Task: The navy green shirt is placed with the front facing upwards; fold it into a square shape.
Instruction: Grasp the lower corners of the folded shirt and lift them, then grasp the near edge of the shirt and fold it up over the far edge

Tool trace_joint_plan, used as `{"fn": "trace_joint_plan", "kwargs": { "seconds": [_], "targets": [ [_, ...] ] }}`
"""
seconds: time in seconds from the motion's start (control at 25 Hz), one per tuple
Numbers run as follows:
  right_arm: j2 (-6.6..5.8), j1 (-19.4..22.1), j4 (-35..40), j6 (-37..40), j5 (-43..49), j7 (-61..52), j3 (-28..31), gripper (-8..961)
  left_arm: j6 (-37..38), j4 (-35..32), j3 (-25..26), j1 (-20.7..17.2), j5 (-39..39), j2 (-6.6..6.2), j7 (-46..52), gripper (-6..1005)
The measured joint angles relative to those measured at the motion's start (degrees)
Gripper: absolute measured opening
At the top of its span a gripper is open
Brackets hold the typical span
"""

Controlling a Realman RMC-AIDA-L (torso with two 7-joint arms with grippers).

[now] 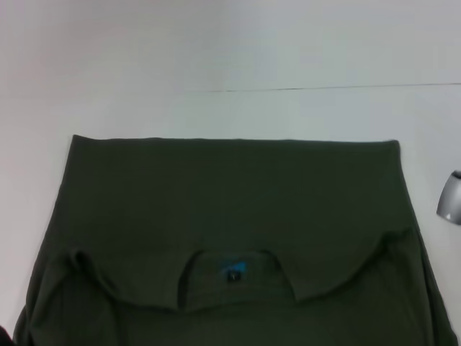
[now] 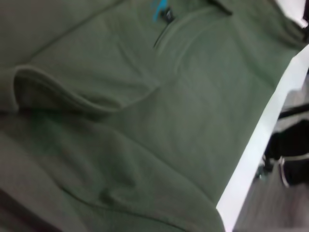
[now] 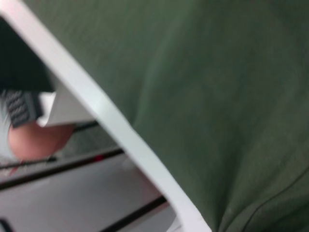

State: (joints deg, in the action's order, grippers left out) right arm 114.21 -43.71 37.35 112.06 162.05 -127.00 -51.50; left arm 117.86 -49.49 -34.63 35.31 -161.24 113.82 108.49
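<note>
The navy green shirt (image 1: 230, 194) lies on the white table (image 1: 216, 58), doubled over. Its far edge is a straight fold, and the plain upper layer ends in a curved hem close to the round neck. The blue label (image 1: 232, 267) shows inside the neck. The cream print is hidden. The left wrist view shows the shirt (image 2: 120, 145) close up, with a sleeve hem and the label (image 2: 159, 9). The right wrist view shows plain green cloth (image 3: 217, 96) by the table's edge (image 3: 111, 125). Neither gripper's fingers show in any view.
A grey metal part (image 1: 450, 196) of my right arm shows at the right edge of the head view, beside the shirt. A thin dark seam (image 1: 324, 88) crosses the table behind the shirt. The floor (image 3: 72, 193) lies beyond the table's front edge.
</note>
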Motion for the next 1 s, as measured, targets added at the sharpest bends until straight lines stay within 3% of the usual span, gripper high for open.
{"fn": "trace_joint_plan", "kwargs": {
  "seconds": [0.28,0.44,0.56,0.8,1.0],
  "targets": [
    [0.51,-0.3,0.4,0.8,0.0,0.7,-1.5,15,0.4,0.2,-2.1,-0.1,-0.2,0.33,0.4,52],
    [0.04,-0.5,0.7,0.7,-1.4,1.9,0.3,15,0.4,0.3,-1.4,0.2,1.6,0.26,-0.1,51],
    [-1.10,-0.3,2.4,0.8,-4.4,3.0,4.7,14,0.3,0.3,1.7,0.7,4.1,-0.34,-0.8,51],
    [-5.12,0.5,2.3,-1.3,-11.2,3.8,17.6,14,-0.4,0.6,14.2,1.4,10.1,-2.32,-2.8,51],
    [-6.25,1.4,0.9,-7.9,-12.0,0.8,26.6,15,-4.4,2.3,20.3,0.5,15.1,-2.56,-2.5,51]
  ]
}}
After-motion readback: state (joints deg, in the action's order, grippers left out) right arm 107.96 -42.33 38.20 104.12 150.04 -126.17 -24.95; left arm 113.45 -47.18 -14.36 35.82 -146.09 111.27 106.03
